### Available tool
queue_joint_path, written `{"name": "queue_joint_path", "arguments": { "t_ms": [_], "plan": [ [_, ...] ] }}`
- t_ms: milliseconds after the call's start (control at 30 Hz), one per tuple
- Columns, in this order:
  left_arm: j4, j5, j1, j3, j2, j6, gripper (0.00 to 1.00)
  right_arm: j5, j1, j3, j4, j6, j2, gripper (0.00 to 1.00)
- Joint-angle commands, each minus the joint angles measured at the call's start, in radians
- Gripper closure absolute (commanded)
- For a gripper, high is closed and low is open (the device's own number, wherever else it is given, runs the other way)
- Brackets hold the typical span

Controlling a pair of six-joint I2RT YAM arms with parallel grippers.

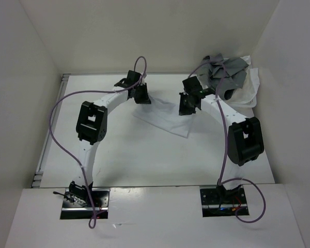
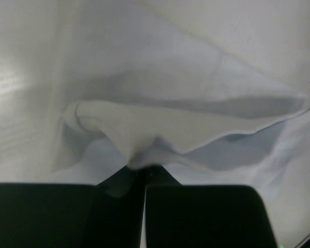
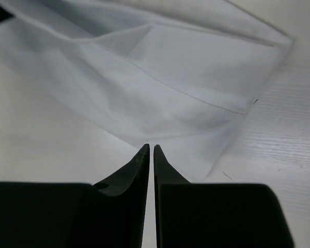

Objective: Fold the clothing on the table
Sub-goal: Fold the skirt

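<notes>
Clothing (image 1: 163, 118) lies on counter (image 1: 134, 160), toward its far edge, mid-width. We note left fingers (image 2: 67, 217) pinching a lifted fold of it; right fingers (image 3: 222, 217) pressed nearly together, tips above it, grip unclear.

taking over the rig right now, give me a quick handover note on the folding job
Pincers: the left pincer is shut on a raised fold of the clothing. The right pincer has its jaws nearly together, tips above the clothing; grip unclear.
Where: the clothing lies mid-table between both arms; the grey garments are piled at the far right corner.
Done: one fold started at most.
Left: carry the fold over, release, flatten.
</notes>
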State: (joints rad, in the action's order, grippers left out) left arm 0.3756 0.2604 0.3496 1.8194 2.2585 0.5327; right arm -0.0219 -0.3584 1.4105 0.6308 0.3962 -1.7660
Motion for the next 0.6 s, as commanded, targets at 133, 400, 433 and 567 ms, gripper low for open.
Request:
{"name": "queue_joint_path", "arguments": {
  "t_ms": [133, 400, 433, 567],
  "plan": [
    [-0.054, 0.026, -0.020, 0.361, 0.145, 0.087, 1.00, 0.016, -0.028, -0.068, -0.042, 0.012, 0.076, 0.85],
    [0.003, -0.039, -0.029, 0.196, -0.045, -0.007, 1.00, 0.106, -0.019, -0.096, -0.005, 0.036, 0.076, 0.18],
    [-0.042, -0.029, -0.029, 0.114, -0.094, -0.007, 1.00, 0.090, 0.002, -0.119, -0.005, 0.049, 0.076, 0.16],
    [-0.099, 0.010, -0.029, -0.077, -0.204, -0.007, 1.00, 0.079, 0.024, -0.182, -0.034, 0.093, 0.076, 0.16]
  ]
}}
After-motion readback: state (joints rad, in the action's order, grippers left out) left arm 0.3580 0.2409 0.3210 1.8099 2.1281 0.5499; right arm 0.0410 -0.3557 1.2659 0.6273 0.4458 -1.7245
